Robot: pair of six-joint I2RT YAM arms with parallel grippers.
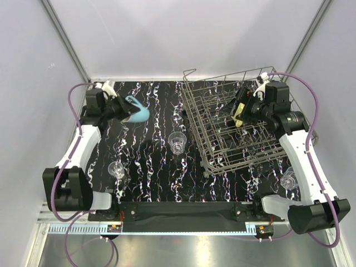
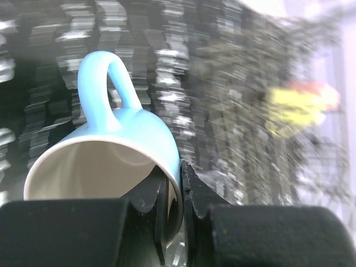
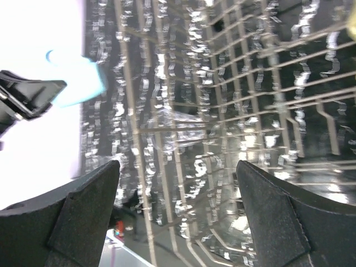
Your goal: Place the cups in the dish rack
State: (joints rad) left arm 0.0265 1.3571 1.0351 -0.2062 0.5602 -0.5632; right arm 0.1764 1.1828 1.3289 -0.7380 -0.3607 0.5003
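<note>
Lower rim of blue mug (image 2: 128, 133) hidden behind left fingers (image 2: 198, 194); dish rack (image 2: 328, 161) blurred.

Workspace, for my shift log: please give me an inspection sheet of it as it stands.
Surface: black marbled tabletop.
Job's things: light blue mug held tilted at far left; three clear glasses standing at centre, near left and near right; dish rack far right, pale yellow item inside.
Clutter: nothing seen.
Hands: left hand shut on the mug's rim; right hand open over the rack.
Cables: purple cables loop off both arms.
Surroundings: white walls.
</note>
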